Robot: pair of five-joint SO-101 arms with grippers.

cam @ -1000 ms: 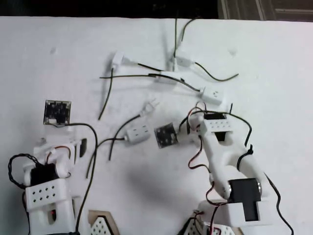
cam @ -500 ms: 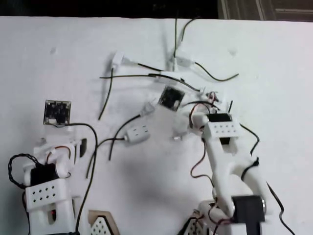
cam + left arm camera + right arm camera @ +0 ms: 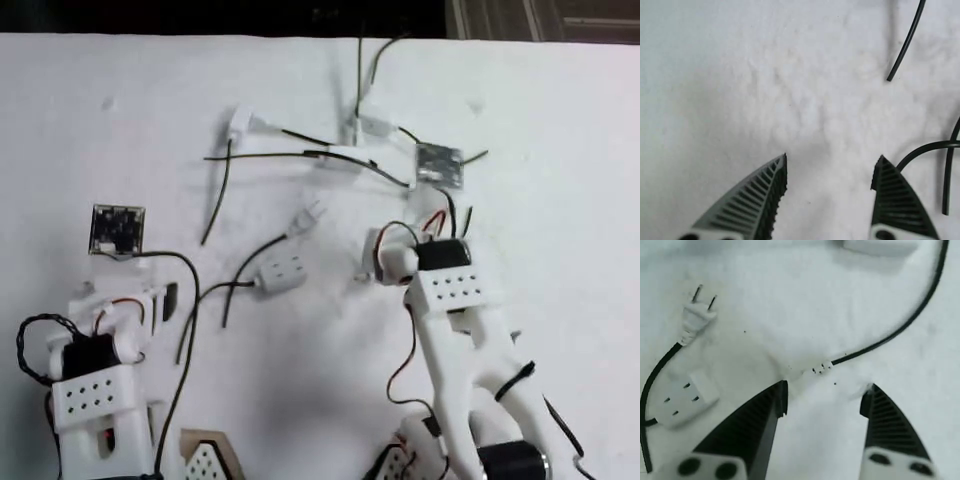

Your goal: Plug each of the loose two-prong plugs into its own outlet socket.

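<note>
The right gripper [image 3: 826,390] holds its fingers apart on nothing, above the white table [image 3: 790,300]. A black cord [image 3: 910,320] passes just beyond the tips. A loose plug [image 3: 696,315] lies near a socket block [image 3: 685,400]. The left gripper [image 3: 832,160] is also spread and holds nothing.

Wears white hole-dotted shells [image 3: 448,290], black motors [image 3: 90,352], red and black cables [image 3: 195,300]; dark ribbed fingers [image 3: 755,200] on left claw [image 3: 832,160] and right claw [image 3: 825,387].
</note>
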